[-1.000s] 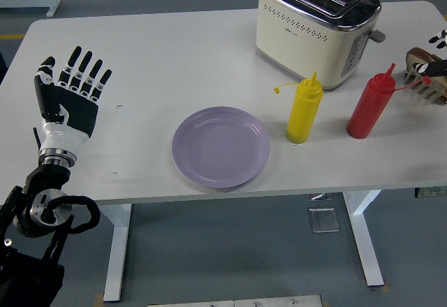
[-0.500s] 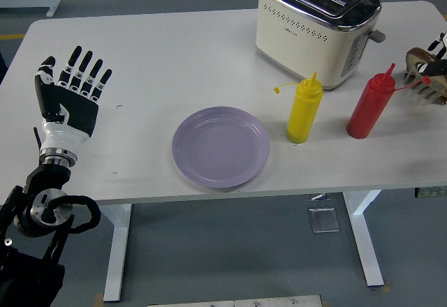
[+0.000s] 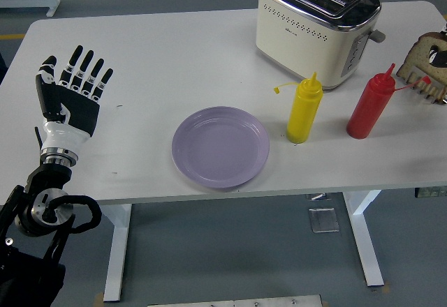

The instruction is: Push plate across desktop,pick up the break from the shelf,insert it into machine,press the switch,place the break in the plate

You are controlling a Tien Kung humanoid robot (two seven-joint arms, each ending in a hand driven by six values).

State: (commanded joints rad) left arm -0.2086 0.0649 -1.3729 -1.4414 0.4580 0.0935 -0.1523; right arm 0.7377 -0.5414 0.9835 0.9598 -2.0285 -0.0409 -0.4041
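The left robot hand point(image 3: 73, 87) is held upright over the tabletop's point(image 3: 160, 56) left edge, fingers spread, nothing grasped. The right robot hand is barely seen at the right edge — only dark bits in front of the bread slice point(image 3: 427, 47), so whether its fingers are closed on the slice cannot be told. The slice is raised just above the shelf point(image 3: 423, 89) at the right edge, seemingly mid-pickup. The purple plate point(image 3: 221, 146) lies near the front edge, centre, apparently already pushed into place. The toaster point(image 3: 318, 24) at the back is empty, its lever up. Insertion, the switch press and plating are judged to remain — with the red bottle point(image 3: 370, 106) and yellow bottle point(image 3: 304, 109) standing in front of the toaster.
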